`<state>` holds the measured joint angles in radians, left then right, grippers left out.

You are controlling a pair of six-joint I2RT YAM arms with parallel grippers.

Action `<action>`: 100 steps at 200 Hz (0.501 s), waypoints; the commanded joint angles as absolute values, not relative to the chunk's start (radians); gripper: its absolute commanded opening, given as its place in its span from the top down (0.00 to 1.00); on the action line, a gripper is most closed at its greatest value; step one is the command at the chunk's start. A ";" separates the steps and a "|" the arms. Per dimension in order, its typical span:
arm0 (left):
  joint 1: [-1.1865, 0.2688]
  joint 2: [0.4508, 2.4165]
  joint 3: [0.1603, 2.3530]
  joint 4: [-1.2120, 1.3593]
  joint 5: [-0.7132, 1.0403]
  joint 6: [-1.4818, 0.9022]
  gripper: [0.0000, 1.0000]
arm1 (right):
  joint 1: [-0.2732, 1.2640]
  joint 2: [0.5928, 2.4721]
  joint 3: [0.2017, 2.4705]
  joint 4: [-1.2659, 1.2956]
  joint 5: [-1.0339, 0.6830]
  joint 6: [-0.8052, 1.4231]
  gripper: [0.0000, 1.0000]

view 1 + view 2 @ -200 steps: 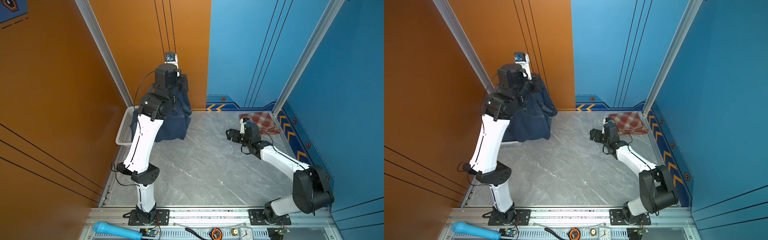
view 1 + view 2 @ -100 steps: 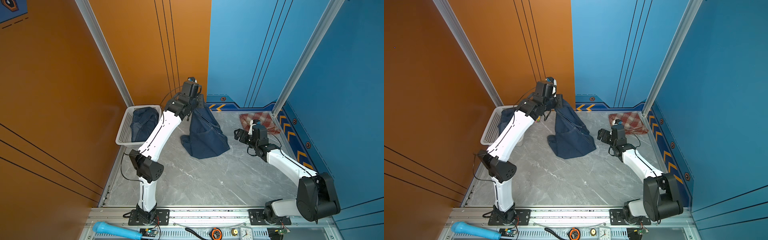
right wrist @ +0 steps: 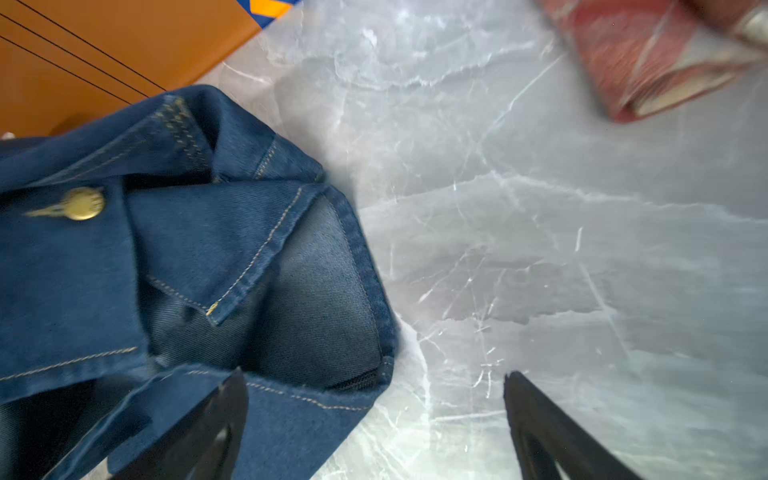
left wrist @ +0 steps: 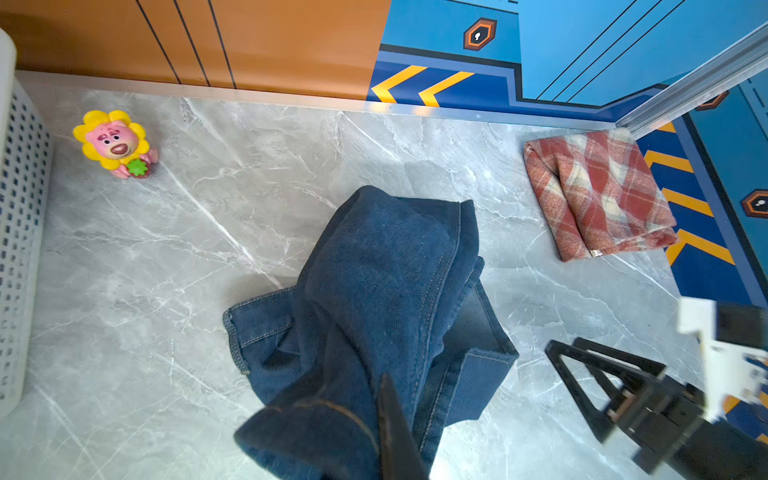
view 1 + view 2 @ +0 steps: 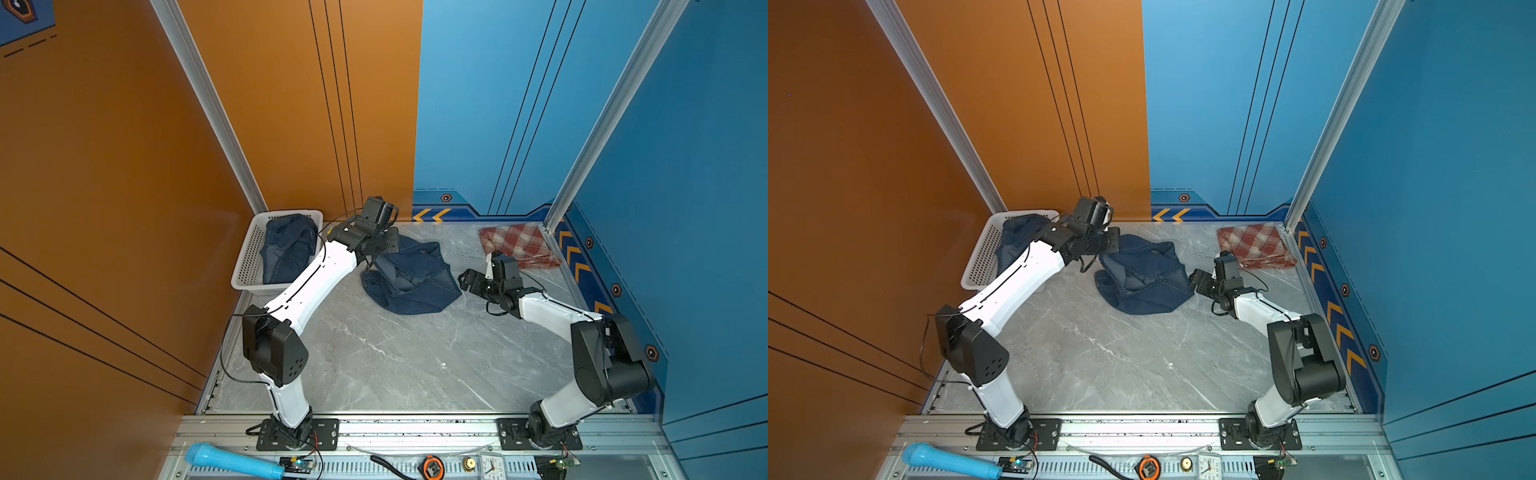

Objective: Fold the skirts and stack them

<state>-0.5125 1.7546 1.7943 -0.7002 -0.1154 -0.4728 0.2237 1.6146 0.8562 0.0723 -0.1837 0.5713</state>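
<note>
A dark blue denim skirt with brass buttons (image 5: 409, 278) (image 5: 1144, 280) lies crumpled on the grey marble table. My left gripper (image 4: 388, 399) (image 5: 371, 262) is shut on its rear left edge, and cloth hangs from the fingers. My right gripper (image 3: 374, 374) (image 5: 465, 280) (image 5: 1196, 280) stands open low at the skirt's right edge; one finger is over the hem (image 3: 291, 407), the other over bare table. A second denim skirt (image 5: 289, 247) (image 5: 1017, 235) sits bunched in the basket. The red, cream and tan plaid skirt (image 5: 517, 245) (image 5: 1254, 245) (image 4: 598, 195) lies folded in the back right corner.
A white perforated basket (image 5: 249, 259) (image 5: 982, 257) (image 4: 20, 249) stands at the back left against the orange wall. A small pink and yellow toy (image 4: 114, 143) sits beside it. On the front rail lie a blue microphone (image 5: 232, 459) and a small clock (image 5: 492, 467).
My left arm swung the denim skirt from above the basket to the right and lowered it onto the table. My right gripper moved down to the skirt's edge.
</note>
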 commanded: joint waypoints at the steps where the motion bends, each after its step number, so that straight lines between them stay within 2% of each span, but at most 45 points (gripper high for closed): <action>1: -0.515 1.682 1.755 -0.680 -0.141 -0.483 1.00 | 0.246 1.684 0.911 0.110 -0.244 0.620 0.04; 61: -0.505 1.655 1.741 -0.669 -0.141 -0.471 1.00 | 0.324 1.797 0.930 0.143 -0.270 0.746 0.07; 77: -0.500 1.657 1.744 -0.661 -0.137 -0.467 1.00 | 0.342 1.817 0.922 0.170 -0.277 0.800 0.11; 89: -0.496 1.658 1.746 -0.653 -0.134 -0.468 1.00 | 0.350 1.834 0.908 0.230 -0.286 0.850 0.21; 96: -0.494 1.659 1.748 -0.648 -0.129 -0.469 1.00 | 0.348 1.845 0.907 0.257 -0.291 0.869 0.36; 100: -0.492 1.660 1.752 -0.646 -0.125 -0.469 1.00 | 0.346 1.849 0.910 0.269 -0.295 0.875 0.48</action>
<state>-0.5068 1.6817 1.7485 -0.6781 -0.1184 -0.4725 0.3412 1.8076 0.9146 0.1818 -0.2646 0.7643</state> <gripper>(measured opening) 0.064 0.740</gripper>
